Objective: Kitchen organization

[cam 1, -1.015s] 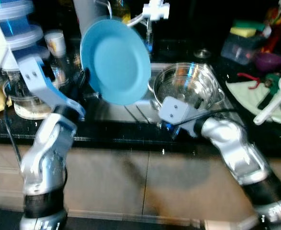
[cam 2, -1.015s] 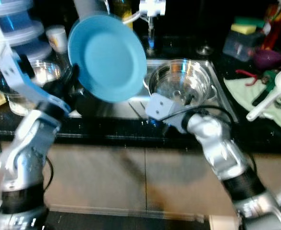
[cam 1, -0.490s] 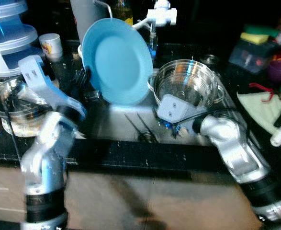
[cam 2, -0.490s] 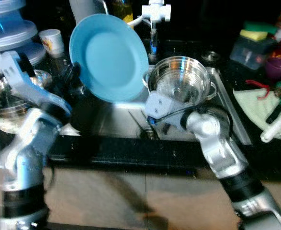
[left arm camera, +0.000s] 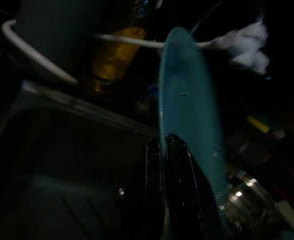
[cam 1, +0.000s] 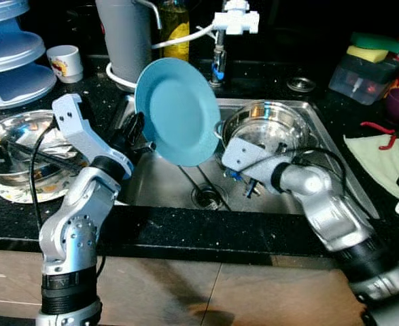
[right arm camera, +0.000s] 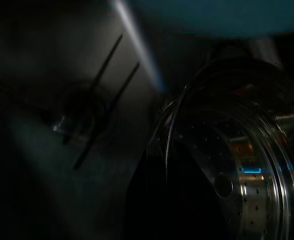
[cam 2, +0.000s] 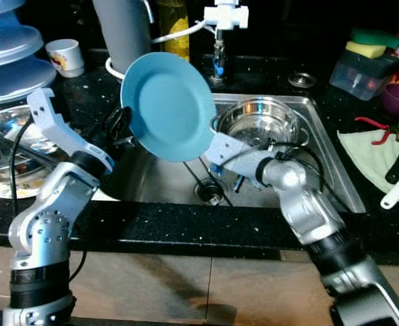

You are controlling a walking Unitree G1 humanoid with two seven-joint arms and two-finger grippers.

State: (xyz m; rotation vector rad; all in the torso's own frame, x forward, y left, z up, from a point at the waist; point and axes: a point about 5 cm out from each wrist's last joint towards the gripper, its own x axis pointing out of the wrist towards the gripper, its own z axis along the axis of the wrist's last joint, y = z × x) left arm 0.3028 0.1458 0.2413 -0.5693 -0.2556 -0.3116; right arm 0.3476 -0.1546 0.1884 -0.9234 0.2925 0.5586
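Your blue plate [cam 1: 178, 111] is up in the air above the left half of the sink [cam 1: 335, 170], tipped nearly on edge with its face toward the camera; that steep angle would let water run off into the basin rather than onto the counter [cam 1: 185, 231] — a sensible way to carry it if it is wet, though wetness cannot be read from here. The left gripper [cam 1: 135, 133] has it by the lower left rim; in the left wrist view the 2 black fingers [left arm camera: 173, 165] are pressed together on the plate's edge, 1 on each face.

Just beside the plate, to the right in the basin, sits a steel colander [cam 1: 270, 127]; your right gripper [cam 1: 243, 182] is low in the sink at its near rim, and the right wrist view looks straight along that rim, but it is too dark to tell whether the fingers are spread, shut or pinching the metal.

Further out: the drain [cam 1: 206, 195] lies below the plate; the faucet [cam 1: 232, 17] stands behind; on the counter to your left a steel bowl [cam 1: 15, 139] holds utensils, with a tiered rack [cam 1: 12, 58] behind it — judging by the task, a likely home for the plate.
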